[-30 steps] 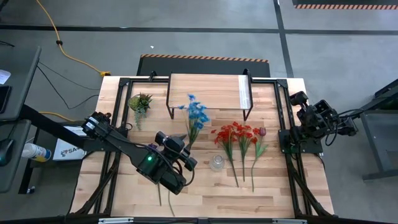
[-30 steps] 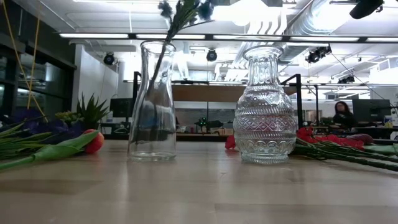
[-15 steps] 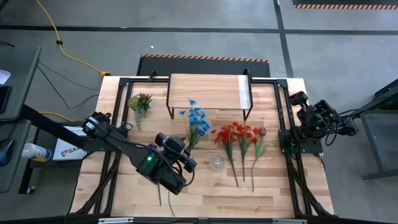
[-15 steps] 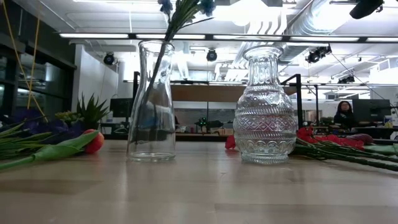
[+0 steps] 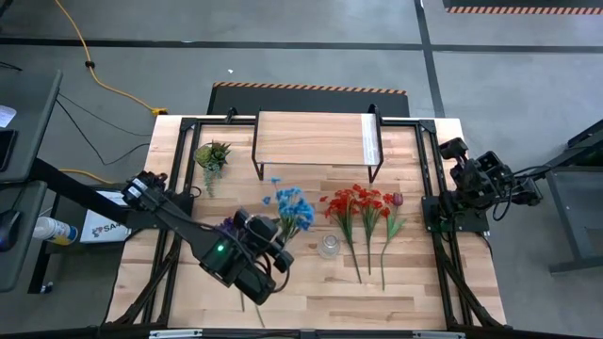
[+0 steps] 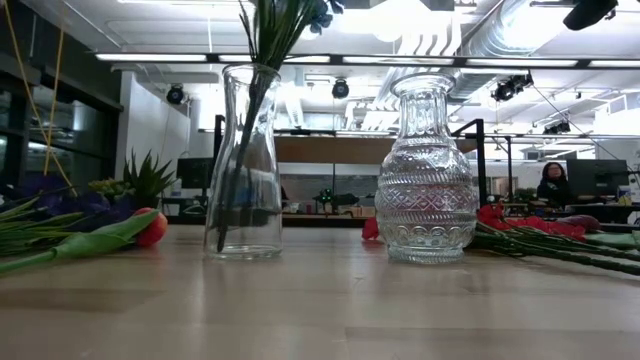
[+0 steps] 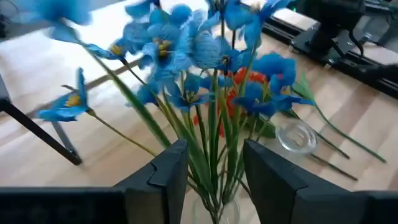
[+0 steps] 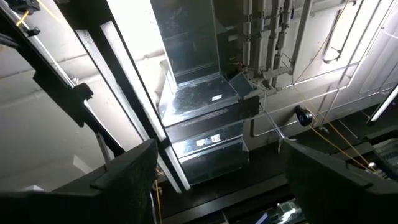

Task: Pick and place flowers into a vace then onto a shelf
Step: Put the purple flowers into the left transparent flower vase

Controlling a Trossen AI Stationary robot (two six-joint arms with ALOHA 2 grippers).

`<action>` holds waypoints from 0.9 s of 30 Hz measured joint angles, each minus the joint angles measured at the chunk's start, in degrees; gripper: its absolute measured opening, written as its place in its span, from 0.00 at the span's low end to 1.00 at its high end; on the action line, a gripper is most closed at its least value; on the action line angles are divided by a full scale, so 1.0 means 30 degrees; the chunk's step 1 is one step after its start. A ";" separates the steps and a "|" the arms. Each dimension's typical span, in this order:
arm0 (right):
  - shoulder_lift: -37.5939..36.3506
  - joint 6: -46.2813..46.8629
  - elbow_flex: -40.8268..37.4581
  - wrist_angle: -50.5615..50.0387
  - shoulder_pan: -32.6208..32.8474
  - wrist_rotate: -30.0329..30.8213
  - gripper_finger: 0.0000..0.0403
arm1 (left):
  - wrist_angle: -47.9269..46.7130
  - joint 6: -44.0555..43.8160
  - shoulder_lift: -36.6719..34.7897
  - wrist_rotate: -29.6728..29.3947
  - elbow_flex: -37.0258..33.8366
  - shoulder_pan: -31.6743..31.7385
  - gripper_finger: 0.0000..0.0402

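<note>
My left gripper is part open around a bunch of blue flowers over the tall plain glass vase. Its stems run down inside the vase. In the high view the gripper is near the table's middle, with the blooms beyond it. A patterned glass vase stands to the right. Red flowers and a maroon tulip lie flat on the table. The shelf stands at the far edge. My right gripper is parked open at the right edge, pointing up. My left gripper has the bundled green stems loose between its two fingers, below the blooms and just above the vase's rim. The fingers slant down from the near left and lie across the stems. The bunch stands nearly upright, its lower stems inside the plain vase.
A small spiky potted plant stands at the far left. Purple flowers and an orange tulip lie on the table left of the plain vase, partly under my left arm in the high view. A black frame edges the table.
My left gripper has shifted a little toward the near left and swung the blue bunch with it. The blooms have come toward the near edge. The stems have gone from slanting to nearly upright and now show farther down inside the plain vase.
</note>
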 joint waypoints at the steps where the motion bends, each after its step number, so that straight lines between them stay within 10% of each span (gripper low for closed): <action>1: 0.0000 -0.0004 0.0000 0.0002 0.0003 0.0059 0.81 | -0.0007 -0.0007 0.0000 0.0274 0.0000 -0.0123 0.46; 15: 0.0000 0.0000 0.0000 0.0016 0.0000 0.0168 0.81 | -0.1123 -0.2495 -0.0007 0.4627 0.0001 -0.1272 0.46; 27: 0.0000 0.0119 0.0000 0.0024 0.0003 0.0162 0.81 | -0.5498 -1.4335 -0.0076 1.0262 -0.0890 -0.3097 0.46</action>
